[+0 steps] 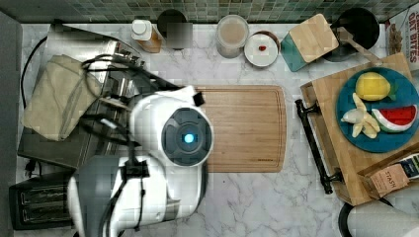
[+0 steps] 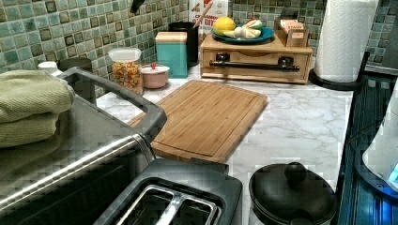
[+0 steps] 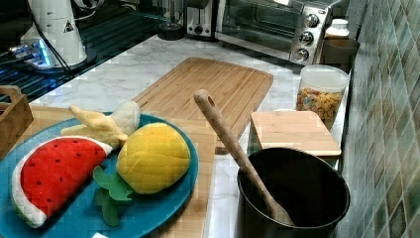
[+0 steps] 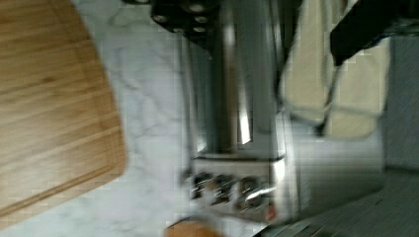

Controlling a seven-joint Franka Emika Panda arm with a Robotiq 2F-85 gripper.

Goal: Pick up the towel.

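- The arm (image 1: 163, 148) is over the desk (image 1: 257, 207) in the top view, between the cutting board (image 1: 244, 128) and the oven (image 4: 237, 123).
- In the wrist view a dark part crosses in front of the towel (image 4: 336, 84); the jaws are open.
- The towel (image 1: 57, 96) lies folded on top of the oven, at the top view's left, with nothing holding it. In the left view it sits rumpled on the oven roof (image 2: 28, 108).
- I judge the step in hand is the approach: the towel is not yet grasped.
- The next move calls for bringing the jaws above the towel, lowering onto a thick fold, then closing and lifting straight up.
- Far off, the fruit plate (image 1: 346, 123) plays no part.
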